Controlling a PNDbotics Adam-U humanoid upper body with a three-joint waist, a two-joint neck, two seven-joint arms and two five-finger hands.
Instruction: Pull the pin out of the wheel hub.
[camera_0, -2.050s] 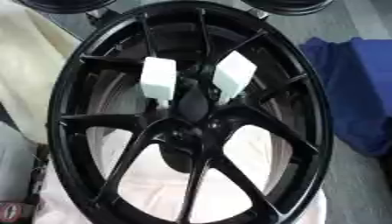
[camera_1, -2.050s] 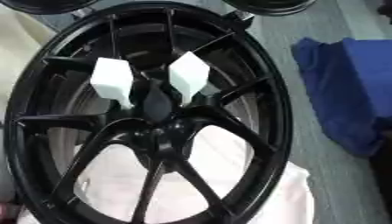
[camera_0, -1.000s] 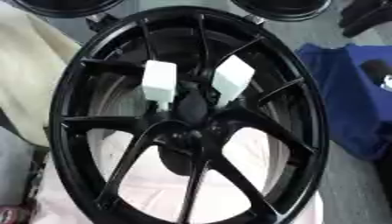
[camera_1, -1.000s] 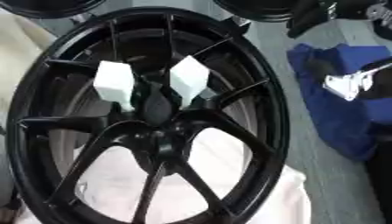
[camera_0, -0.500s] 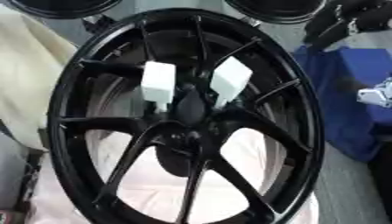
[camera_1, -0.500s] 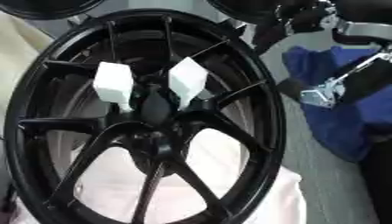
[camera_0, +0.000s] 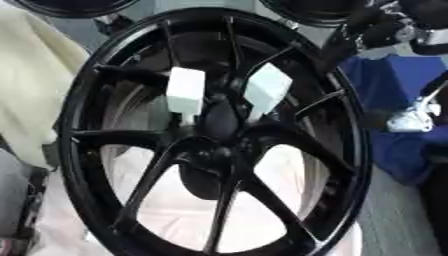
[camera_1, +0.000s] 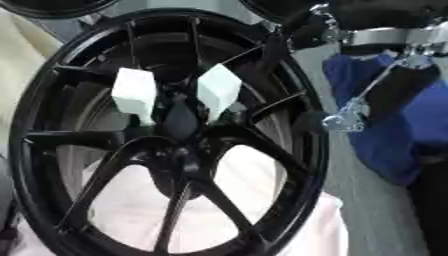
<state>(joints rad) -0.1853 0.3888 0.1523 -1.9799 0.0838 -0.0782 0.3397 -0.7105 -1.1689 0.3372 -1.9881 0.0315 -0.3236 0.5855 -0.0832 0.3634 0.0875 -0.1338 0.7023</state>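
Two white block-shaped pins, left pin (camera_0: 185, 90) and right pin (camera_0: 266, 89), both seated between spokes just above the centre of the glossy black multi-spoke wheel hub (camera_0: 214, 131), at roughly eleven and one o'clock from the middle boss. Nothing pulled yet. Reaching step, judged from the black-and-silver right hand (camera_1: 398, 82) entering at two o'clock, fingertips over the rim's edge and the rest over the crumpled blue cloth (camera_1: 385, 125). Fingers pointing mostly sideways toward the wheel, apart from either pin and holding nothing; whether spread or curled, cannot tell. No left hand anywhere in view. Pale pink fabric (camera_0: 262, 185) showing through the lower spoke gaps, cream cloth (camera_0: 31, 80) at nine o'clock. Next, probably: across the rim toward the nearer right pin, thumb and fingers closed on its two faces, then straight out along its axis, clear of the spokes beside it.
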